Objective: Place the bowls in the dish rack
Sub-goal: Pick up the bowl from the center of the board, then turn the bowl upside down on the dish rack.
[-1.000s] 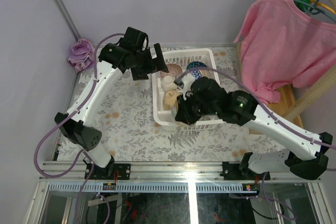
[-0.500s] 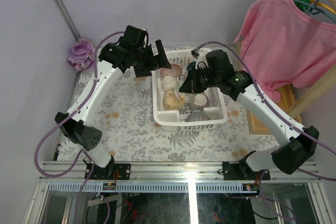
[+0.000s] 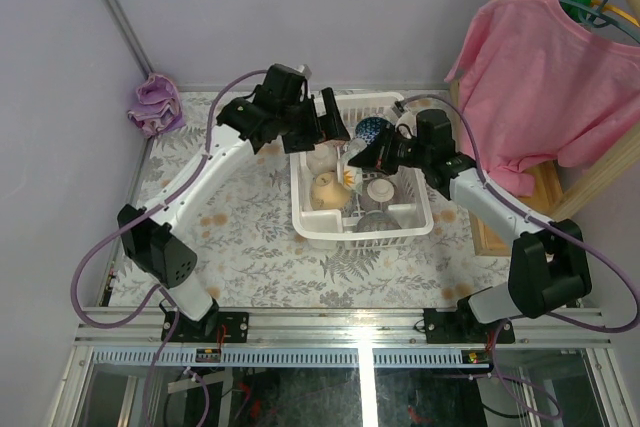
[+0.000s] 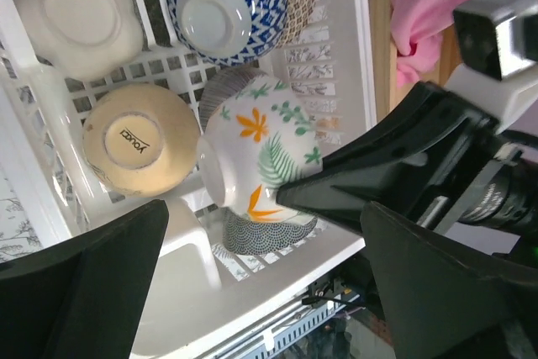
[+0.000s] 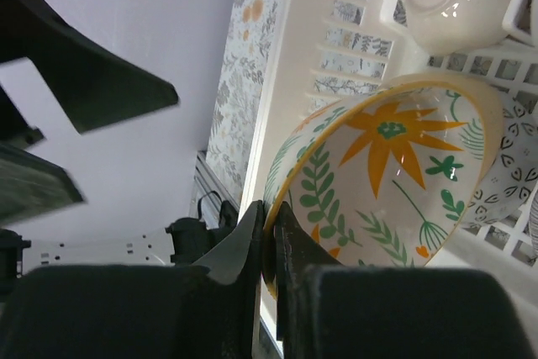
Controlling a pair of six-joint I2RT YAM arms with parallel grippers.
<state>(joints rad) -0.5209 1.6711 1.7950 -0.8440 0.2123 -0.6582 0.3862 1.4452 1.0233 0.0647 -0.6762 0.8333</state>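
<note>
Rack: white slotted dish rack (image 3: 352, 236) stands on the leaf-printed counter (image 3: 240, 237), right of centre, with both arms reaching over it.
Right hand: the right hand (image 5: 269, 216) is pinched tight on the rim of a floral bowl (image 5: 387, 166), one finger inside the rim and one outside.
Floral bowl: white with orange flowers and green fronds, tipped on its side, held above the rack's middle; whether it touches the bowls beneath cannot be told.
Left hand: the left hand (image 3: 315, 125) hovers at the rack's far left corner, fingers spread wide, holding nothing.
Bowls in rack: a tan bowl (image 4: 139, 140) lies base-up just beside the floral bowl; a blue-and-white bowl (image 4: 227, 6) and a white bowl (image 4: 80, 14) lie base-up in the next row; a grey scale-patterned bowl (image 4: 269, 233) shows under the floral one.
Surroundings: a pink shirt (image 3: 540, 77) hangs at the right; a purple cloth (image 3: 155, 105) lies at the far left corner.
</note>
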